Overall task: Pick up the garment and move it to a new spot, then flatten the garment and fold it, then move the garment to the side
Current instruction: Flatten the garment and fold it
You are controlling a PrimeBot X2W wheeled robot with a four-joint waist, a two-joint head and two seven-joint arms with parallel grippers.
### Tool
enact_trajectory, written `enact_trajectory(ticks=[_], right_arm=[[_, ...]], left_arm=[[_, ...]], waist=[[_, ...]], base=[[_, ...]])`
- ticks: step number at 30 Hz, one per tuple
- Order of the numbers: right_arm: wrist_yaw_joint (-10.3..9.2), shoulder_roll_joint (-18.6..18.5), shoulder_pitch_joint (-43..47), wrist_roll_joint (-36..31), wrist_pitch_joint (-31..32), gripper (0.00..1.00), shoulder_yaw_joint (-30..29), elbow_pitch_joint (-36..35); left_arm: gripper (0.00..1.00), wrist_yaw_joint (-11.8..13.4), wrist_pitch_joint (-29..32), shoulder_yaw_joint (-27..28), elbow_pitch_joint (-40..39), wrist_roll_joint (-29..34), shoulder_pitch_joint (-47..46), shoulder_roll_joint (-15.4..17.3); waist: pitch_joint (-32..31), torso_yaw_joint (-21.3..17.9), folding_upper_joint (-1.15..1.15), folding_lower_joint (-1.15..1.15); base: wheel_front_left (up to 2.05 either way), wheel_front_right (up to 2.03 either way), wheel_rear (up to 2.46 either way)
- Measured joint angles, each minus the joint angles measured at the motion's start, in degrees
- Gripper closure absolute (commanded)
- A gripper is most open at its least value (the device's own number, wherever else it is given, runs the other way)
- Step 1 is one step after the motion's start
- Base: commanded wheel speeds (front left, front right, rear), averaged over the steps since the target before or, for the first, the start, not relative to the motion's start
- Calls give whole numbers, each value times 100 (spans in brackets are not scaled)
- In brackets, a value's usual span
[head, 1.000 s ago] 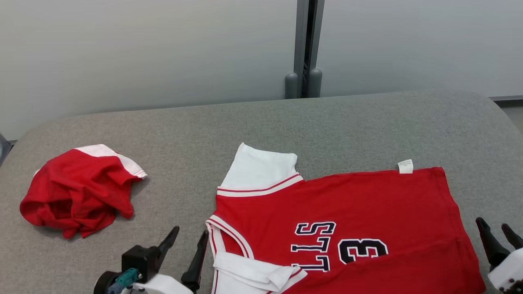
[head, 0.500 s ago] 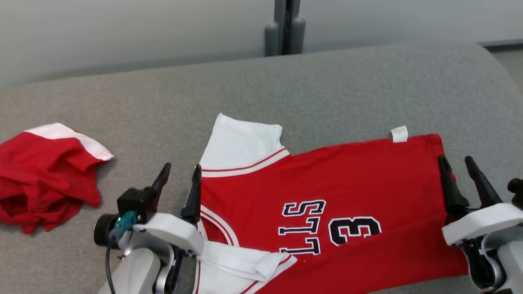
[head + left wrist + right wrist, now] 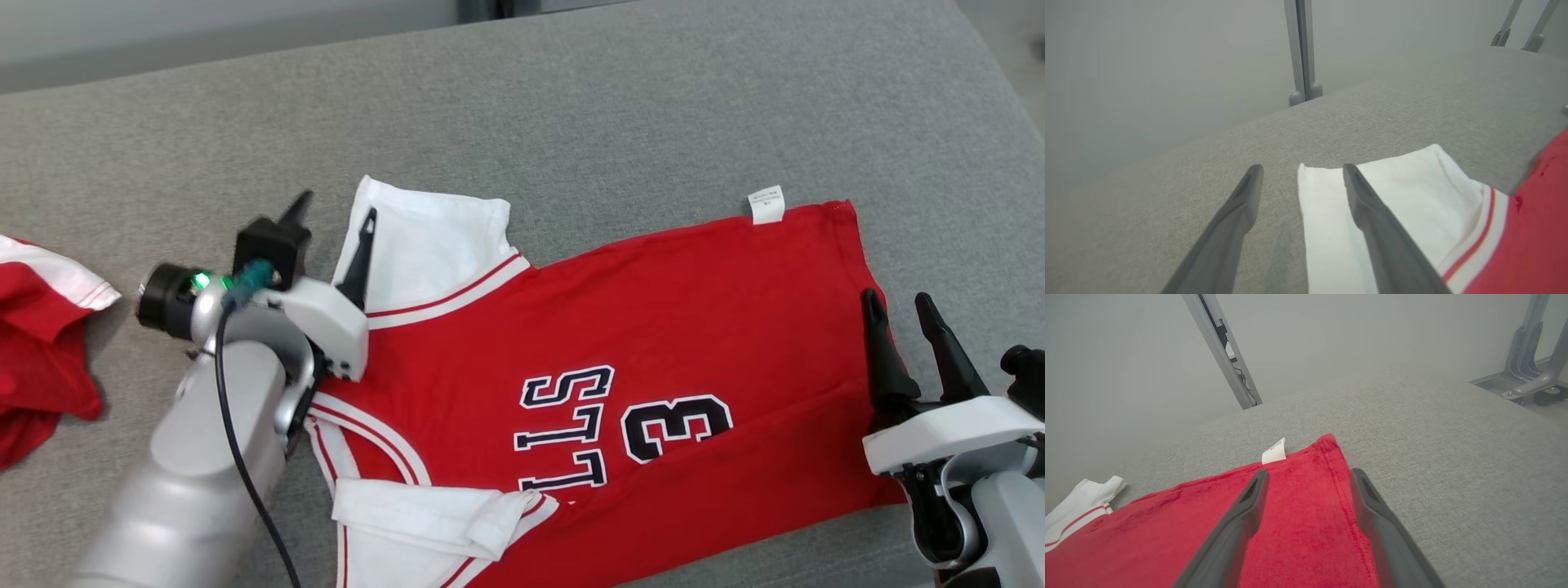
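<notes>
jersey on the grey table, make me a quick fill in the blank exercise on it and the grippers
1. The red jersey lies spread on the grey table, showing the number ____.
2. One of the left gripper's fingers is over the table, the other over the jersey's white ____.
3. The right gripper, fingers apart, is at the jersey's hem end, near its small ____ tag.
4. A crumpled garment lies on the robot's ____ side.
Missing words: 3; sleeve; white; left

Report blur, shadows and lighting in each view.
Head view: left end effector slightly motion-blurred, jersey sharp, light even. Left wrist view: fingers soft, faint shadow on the table beneath. Right wrist view: wall hazy, jersey weave crisp.
</notes>
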Motion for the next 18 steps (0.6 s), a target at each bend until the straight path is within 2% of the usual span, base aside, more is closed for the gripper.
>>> enact_trajectory(ticks=[5,12,18], right_arm=[[0,118,-98,65,0,0,-47,-58],[0,187,-105,118,0,0,-73,-43],[0,181,-122,220,0,0,0,-13]], left_arm=[[0,14,370,-12,899,45,-811,-51],[0,-292,709,-154,1685,42,-1376,-175],[0,-383,765,-232,2180,54,-1666,-218]], waist=[[219,-185,0,0],[415,-315,0,0],[499,-371,0,0]], base=[[0,0,0],[0,0,0],[0,0,0]])
